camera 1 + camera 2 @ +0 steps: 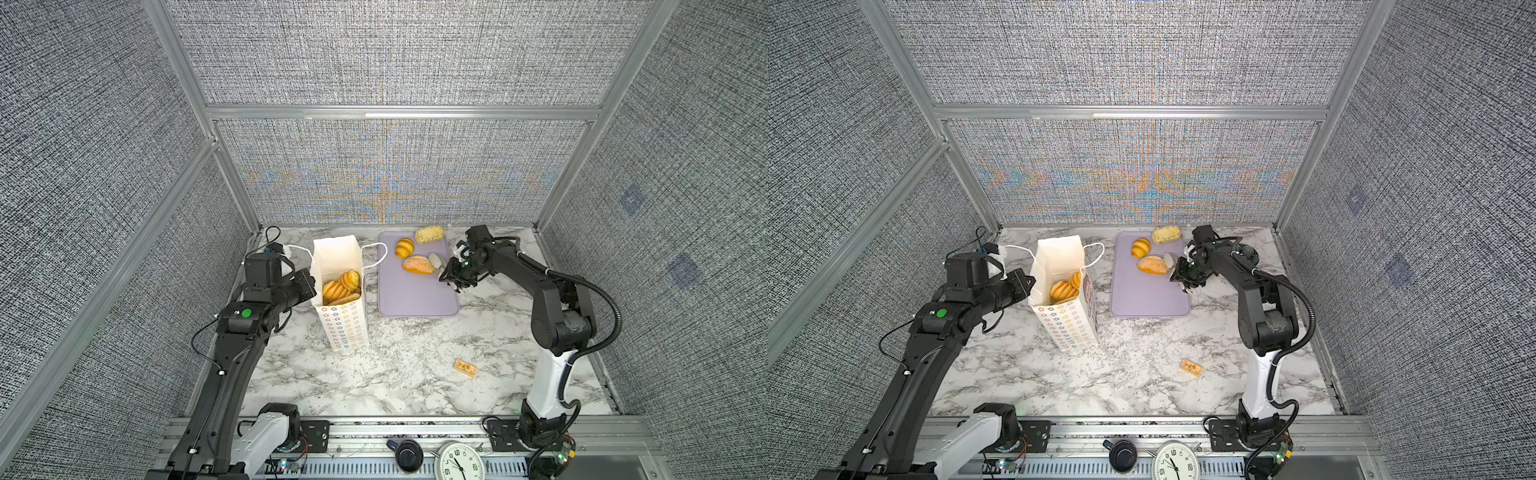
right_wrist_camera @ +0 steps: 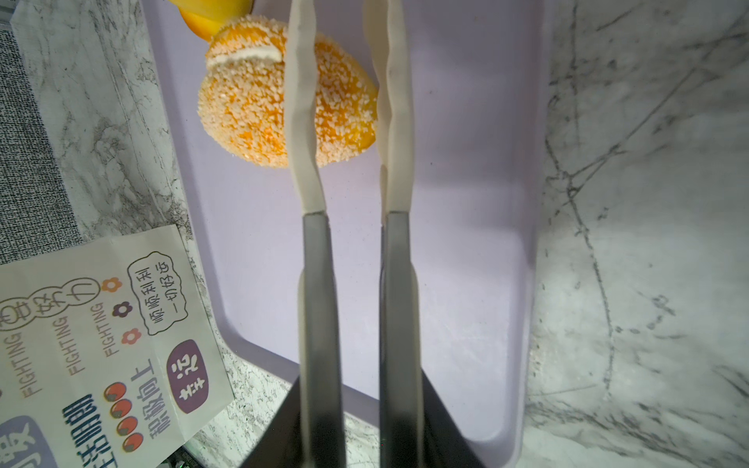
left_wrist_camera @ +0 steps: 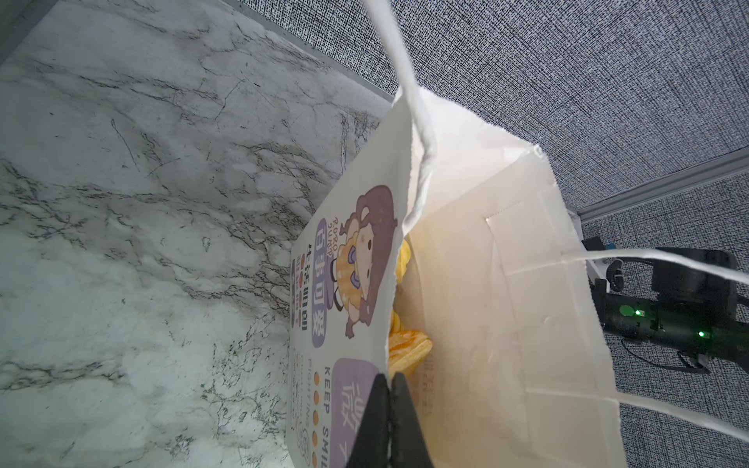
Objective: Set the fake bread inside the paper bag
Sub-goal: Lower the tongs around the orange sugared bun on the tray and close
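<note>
The paper bag (image 1: pixel 345 328) stands upright left of centre with several ridged fake bread loaves (image 1: pixel 340 284) inside. My left gripper (image 3: pixel 391 383) is shut on the bag's rim (image 3: pixel 395 283), one jaw inside and one outside. On the lavender tray (image 1: pixel 415 299) lie a seeded bun (image 1: pixel 417 264), a ridged roll (image 1: pixel 404 247) and a pale crumbly bun (image 1: pixel 429 235). My right gripper (image 2: pixel 342 48) carries long white-tipped blades that close on the right end of the seeded bun (image 2: pixel 251 105), which rests on the tray.
A small tan packet (image 1: pixel 465 368) lies on the marble table at the front right. A clock (image 1: pixel 459 461) and a dark cup (image 1: pixel 407 455) sit on the front rail. Grey fabric walls enclose the table on three sides.
</note>
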You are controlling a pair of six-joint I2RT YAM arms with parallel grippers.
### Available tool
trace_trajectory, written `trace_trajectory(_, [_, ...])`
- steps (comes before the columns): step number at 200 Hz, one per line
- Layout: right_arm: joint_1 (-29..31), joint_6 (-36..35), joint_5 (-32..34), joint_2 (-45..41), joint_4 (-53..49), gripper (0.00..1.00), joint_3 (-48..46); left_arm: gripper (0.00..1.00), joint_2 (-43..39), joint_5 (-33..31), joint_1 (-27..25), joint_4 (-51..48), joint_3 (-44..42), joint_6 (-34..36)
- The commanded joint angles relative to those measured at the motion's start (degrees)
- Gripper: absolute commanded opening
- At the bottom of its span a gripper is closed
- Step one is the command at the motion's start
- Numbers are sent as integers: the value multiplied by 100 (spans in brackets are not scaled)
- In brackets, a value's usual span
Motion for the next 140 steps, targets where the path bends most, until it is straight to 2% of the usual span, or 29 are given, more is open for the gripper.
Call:
trace_trajectory(1, [23,71,-213,-149,185,35,-152,2,-26,62,4,-11,20,46])
trace_trajectory(73, [272,204,-375,-741,442,35,-882,2,-69,59,6,-38,29,35])
trace_trajectory(140, [862,379,-327,-1209,518,35,-1248,2,-55,72,4,18,16,11])
